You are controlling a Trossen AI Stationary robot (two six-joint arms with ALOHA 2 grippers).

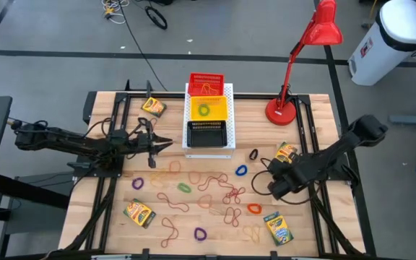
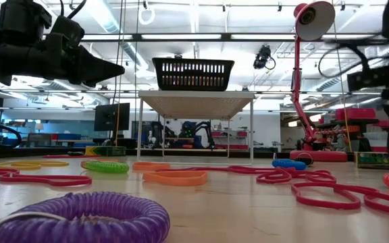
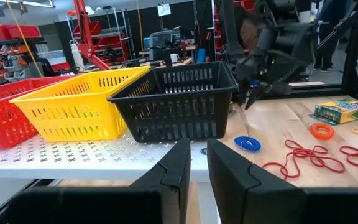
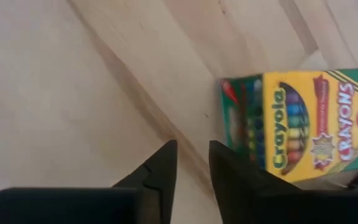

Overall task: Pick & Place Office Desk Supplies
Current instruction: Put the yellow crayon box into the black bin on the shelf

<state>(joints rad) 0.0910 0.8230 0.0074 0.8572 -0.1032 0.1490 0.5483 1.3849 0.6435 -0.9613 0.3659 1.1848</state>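
1. Tabletop (image 1: 309, 108): wooden slats, on which I see four crayon boxes, reddish rubber bands and small coloured loops scattered across the middle.
2. My right claw (image 4: 192, 163) hangs low over bare wood at the right side, its fingers parted by a narrow gap and holding nothing.
3. A crayon box (image 4: 303, 127) lies flat just beside that claw, apart from the fingers; in the high view it is the box (image 1: 286, 153) near the right edge.
4. My left claw (image 3: 193, 167) hovers at the left, pointing toward the white perforated board (image 1: 209, 148); a slim gap shows between its fingers and I see nothing gripped.
5. Three baskets sit on that board in a row: red (image 1: 206, 79), yellow (image 1: 208, 108), black (image 1: 207, 133).
6. The yellow basket holds a green loop (image 1: 204, 110).
7. A red desk lamp (image 1: 305, 50) stands at the back right.
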